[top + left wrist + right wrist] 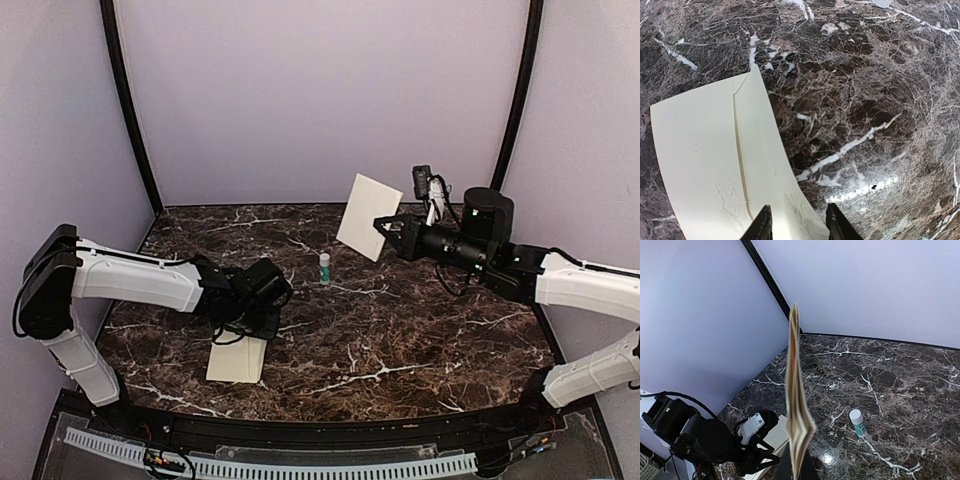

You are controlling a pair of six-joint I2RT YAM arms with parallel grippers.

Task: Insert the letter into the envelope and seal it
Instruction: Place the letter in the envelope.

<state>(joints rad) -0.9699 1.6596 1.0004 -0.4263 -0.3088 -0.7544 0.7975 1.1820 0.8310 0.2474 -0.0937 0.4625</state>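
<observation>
Letter (368, 216) pinched in right hand (384, 226), left hand (800, 225) half-open over envelope (705, 165), marble table (400, 330)

Soft, even light from above fills the scene, and the lilac walls (320, 90) carry no hard shadows. The polished marble table (400, 340) throws back small white glare patches in both wrist views. The envelope (700, 165) is bright, close to washed out, and its embossed mark is barely readable. The letter (796, 430), edge-on near the lens, looks soft and blurred. The left wrist view bows toward its edges, while the top view is sharp.
</observation>
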